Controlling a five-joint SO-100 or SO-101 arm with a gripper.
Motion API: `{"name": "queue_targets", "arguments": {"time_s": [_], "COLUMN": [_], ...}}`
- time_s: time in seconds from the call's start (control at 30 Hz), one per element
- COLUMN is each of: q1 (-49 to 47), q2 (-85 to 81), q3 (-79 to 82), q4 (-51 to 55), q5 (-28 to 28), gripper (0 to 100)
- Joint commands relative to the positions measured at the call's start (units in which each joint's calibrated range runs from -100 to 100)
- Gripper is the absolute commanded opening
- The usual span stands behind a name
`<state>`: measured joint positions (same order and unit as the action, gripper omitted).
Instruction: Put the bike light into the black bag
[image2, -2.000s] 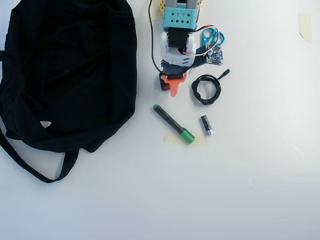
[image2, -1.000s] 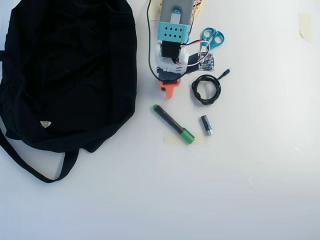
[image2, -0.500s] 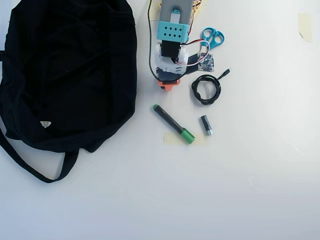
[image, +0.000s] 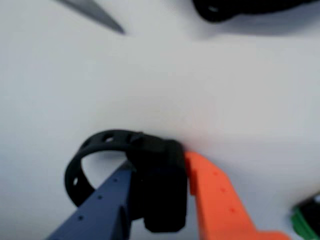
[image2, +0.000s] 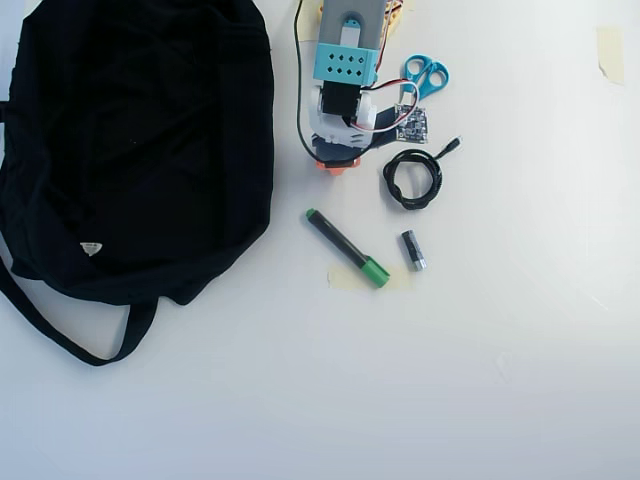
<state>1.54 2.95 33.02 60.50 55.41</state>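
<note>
grasp done: your orange-and-blue two-finger gripper (image: 160, 175) clamps the small black rubbery bike light (image: 159, 187) | left: carry to big black fabric bag (image2: 140, 150), drop in

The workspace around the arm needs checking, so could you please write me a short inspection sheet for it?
Surface: white table, with a pale tape patch under the marker's green end.
Job's things: bike light sits between the gripper's fingers in the wrist view; black bag lies at the left of the overhead view.
Clutter: green-capped marker, small cylinder, blue scissors, small circuit board.
Grippers: gripper shut on the bike light, blue and orange fingers either side of it.
Cables: coiled black cable; a dark lead runs along the arm.
Surroundings: tape piece at the top right; otherwise nothing seen.
</note>
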Motion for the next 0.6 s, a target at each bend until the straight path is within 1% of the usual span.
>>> {"name": "queue_targets", "arguments": {"time_s": [0.0,0.07,0.2,0.3,0.43,0.57], "q1": [0.0,0.0,-0.6,-0.6,-0.6,-0.8], "q2": [-0.3,-0.8,-1.5,-1.5,-1.5,-1.5], "q3": [-0.9,-0.9,-1.7,-3.9,-8.4,-13.1], "q4": [0.1,0.6,1.1,4.3,10.1,15.2], "q5": [-0.3,-0.5,-3.2,-3.4,-7.1,-8.2], "gripper": [2,2,2,2,2,2]}}
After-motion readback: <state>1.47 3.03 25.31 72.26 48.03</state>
